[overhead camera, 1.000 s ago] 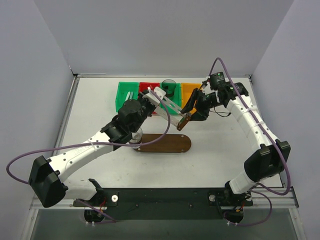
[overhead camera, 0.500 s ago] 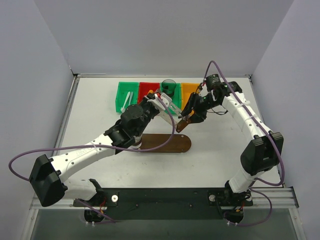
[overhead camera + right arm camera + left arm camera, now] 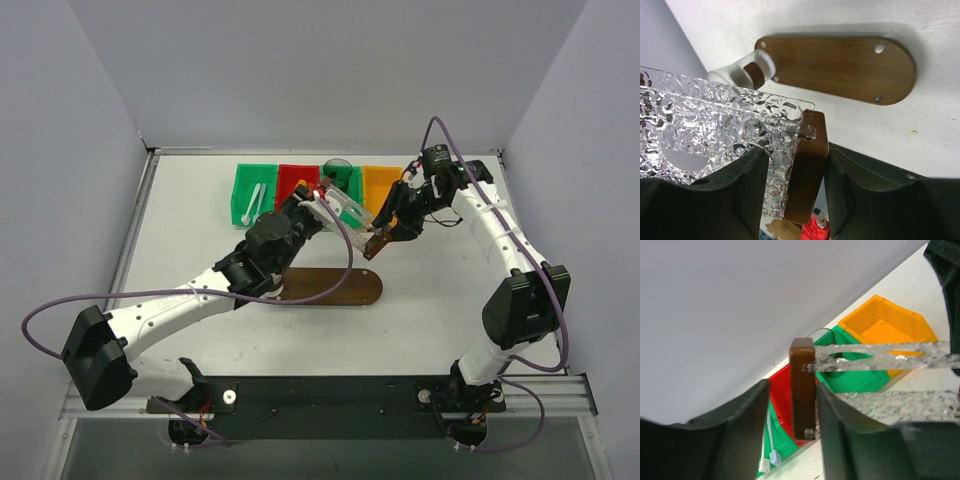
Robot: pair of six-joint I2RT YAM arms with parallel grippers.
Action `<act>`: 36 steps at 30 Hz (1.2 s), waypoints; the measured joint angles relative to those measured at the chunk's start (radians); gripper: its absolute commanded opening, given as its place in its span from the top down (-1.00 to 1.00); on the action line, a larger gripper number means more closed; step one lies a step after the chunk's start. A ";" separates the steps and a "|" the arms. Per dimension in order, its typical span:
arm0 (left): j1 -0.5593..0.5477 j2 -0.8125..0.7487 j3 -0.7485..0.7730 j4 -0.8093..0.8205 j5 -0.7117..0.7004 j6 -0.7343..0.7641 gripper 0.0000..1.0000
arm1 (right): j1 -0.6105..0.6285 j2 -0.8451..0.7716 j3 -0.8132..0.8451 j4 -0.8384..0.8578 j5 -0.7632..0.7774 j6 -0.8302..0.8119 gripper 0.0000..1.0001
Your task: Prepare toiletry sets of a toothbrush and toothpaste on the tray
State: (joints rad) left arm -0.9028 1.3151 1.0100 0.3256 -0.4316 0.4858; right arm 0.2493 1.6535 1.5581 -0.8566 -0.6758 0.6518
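Observation:
The tray point(image 3: 335, 286) is a dark-brown oval board lying flat on the table; it also shows in the right wrist view point(image 3: 840, 67). Two white toothbrushes point(image 3: 256, 200) lie in the left green bin, also in the left wrist view point(image 3: 771, 440). I cannot make out the toothpaste tubes. My right gripper holds a clear textured rack point(image 3: 345, 212) in the air above the tray's far side. My left gripper point(image 3: 318, 196) is opening around its brown wooden end block point(image 3: 802, 385). My right gripper point(image 3: 381, 238) is shut on the other end block point(image 3: 807, 170).
A row of bins stands at the back: green point(image 3: 243, 185), red point(image 3: 292, 176), green with a dark-green cup point(image 3: 337, 172) in it, and orange. A clear cup point(image 3: 747, 72) sits at the tray's left end, under my left arm.
The rack and both grippers have shifted a little to the right. My left gripper has opened a little and my right one has closed a little.

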 measured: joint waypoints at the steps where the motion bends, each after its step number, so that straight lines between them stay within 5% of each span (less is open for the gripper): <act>1: -0.001 0.000 0.000 0.001 0.001 0.000 -0.27 | -0.009 0.000 0.002 0.002 0.023 -0.001 1.00; 7: -0.005 0.013 0.000 0.014 0.005 -0.002 -0.52 | -0.051 -0.001 0.002 0.016 0.138 -0.014 1.00; 16: -0.006 0.028 0.003 -0.017 0.021 -0.043 -0.57 | -0.053 -0.077 -0.050 0.092 0.256 -0.075 1.00; 24: 0.026 0.009 0.152 -0.232 0.055 -0.178 -0.64 | -0.059 -0.209 -0.146 0.150 0.370 -0.151 1.00; 36: 0.611 -0.114 0.168 -0.608 0.389 -0.639 -0.66 | 0.057 -0.326 -0.314 0.181 0.451 -0.289 1.00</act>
State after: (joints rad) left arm -0.2920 1.2007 1.1778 -0.2829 -0.0425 -0.1535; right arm 0.3065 1.3273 1.2442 -0.6754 -0.2253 0.3626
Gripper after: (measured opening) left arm 0.832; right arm 0.391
